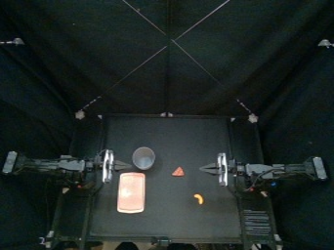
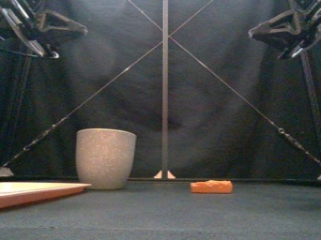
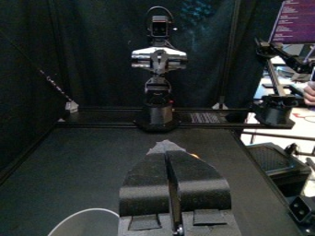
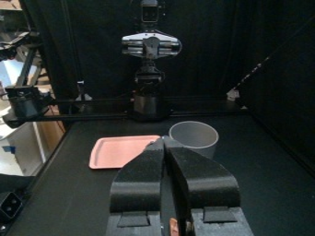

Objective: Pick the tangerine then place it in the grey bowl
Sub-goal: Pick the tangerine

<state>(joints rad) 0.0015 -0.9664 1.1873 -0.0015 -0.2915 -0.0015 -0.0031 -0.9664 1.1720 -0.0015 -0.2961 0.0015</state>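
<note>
The tangerine, a small orange crescent, lies on the table right of centre near the front; the front view shows the red triangular toy low and flat. The tall grey speckled cup stands upright left of centre; the cup also shows in the front view and the cup in the right wrist view. My left gripper rests at the table's left edge, shut and empty. My right gripper hovers at the right edge, behind the tangerine, shut with nothing in it. Both arms hang high in the front view.
A flat pink tray lies in front of the cup, at the front left; the tray also shows in the right wrist view. A small red triangular toy sits near the table's middle, between cup and tangerine.
</note>
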